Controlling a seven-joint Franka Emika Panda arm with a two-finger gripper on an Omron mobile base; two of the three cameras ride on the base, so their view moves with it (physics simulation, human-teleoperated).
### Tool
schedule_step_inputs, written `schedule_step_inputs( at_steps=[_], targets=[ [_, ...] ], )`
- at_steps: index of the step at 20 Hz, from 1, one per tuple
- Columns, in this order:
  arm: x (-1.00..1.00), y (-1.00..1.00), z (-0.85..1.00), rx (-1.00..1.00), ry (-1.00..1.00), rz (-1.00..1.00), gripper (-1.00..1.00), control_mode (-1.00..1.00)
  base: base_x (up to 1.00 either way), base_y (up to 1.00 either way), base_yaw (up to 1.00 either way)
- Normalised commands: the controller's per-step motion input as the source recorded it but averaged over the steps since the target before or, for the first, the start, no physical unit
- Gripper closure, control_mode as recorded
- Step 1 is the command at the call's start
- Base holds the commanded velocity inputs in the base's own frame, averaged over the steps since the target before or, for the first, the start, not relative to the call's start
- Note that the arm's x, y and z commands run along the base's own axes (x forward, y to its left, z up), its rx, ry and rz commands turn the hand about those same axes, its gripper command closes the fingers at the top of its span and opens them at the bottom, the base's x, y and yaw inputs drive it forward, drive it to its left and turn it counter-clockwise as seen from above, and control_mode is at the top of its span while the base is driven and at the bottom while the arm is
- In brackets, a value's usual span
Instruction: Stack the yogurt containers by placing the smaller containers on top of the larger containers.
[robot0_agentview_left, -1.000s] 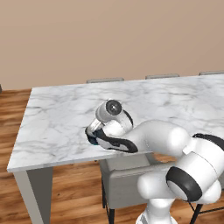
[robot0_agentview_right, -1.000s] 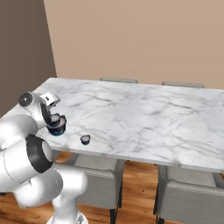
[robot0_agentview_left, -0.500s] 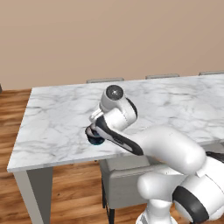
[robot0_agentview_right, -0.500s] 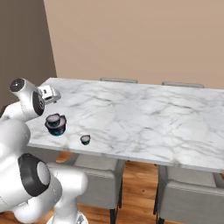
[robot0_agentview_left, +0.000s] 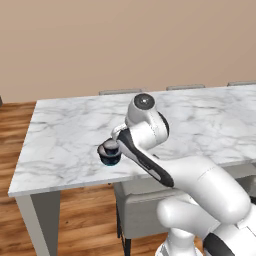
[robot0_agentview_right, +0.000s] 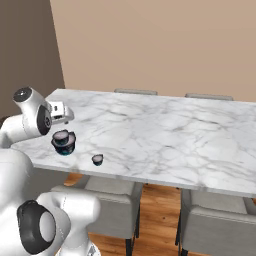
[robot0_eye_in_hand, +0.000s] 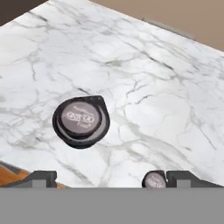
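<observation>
So far you have one stack made: on the marble table (robot0_agentview_right: 165, 135) the medium cup (robot0_agentview_right: 62, 135) sits on top of the large cup (robot0_agentview_right: 64, 146), close to the table's near edge. Just to the right of that stack the tiny cup (robot0_agentview_right: 97, 159) stands alone on the marble, so by my judgement it is the one piece left to lift onto the top. Your gripper (robot0_eye_in_hand: 111, 178) hangs above the table holding nothing, fingers spread wide.
</observation>
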Motion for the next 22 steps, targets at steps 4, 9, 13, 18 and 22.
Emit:
schedule_step_inputs(
  at_steps=[4,9,13,18,22],
  targets=[
    [-0.03,-0.49,0.0,0.02,0.04,-0.01,-1.0,-1.0,0.0,0.0,0.0],
    [0.0,-0.43,-0.01,0.0,0.01,0.0,-1.0,-1.0,0.0,0.0,0.0],
    [0.0,-0.44,-0.04,0.0,0.0,0.0,-1.0,-1.0,0.0,0.0,0.0],
    [0.0,-0.39,-0.02,0.02,0.02,0.0,-1.0,-1.0,0.0,0.0,0.0],
    [0.0,-0.28,-0.01,0.05,0.05,-0.02,-1.0,-1.0,0.0,0.0,0.0]
  ],
)
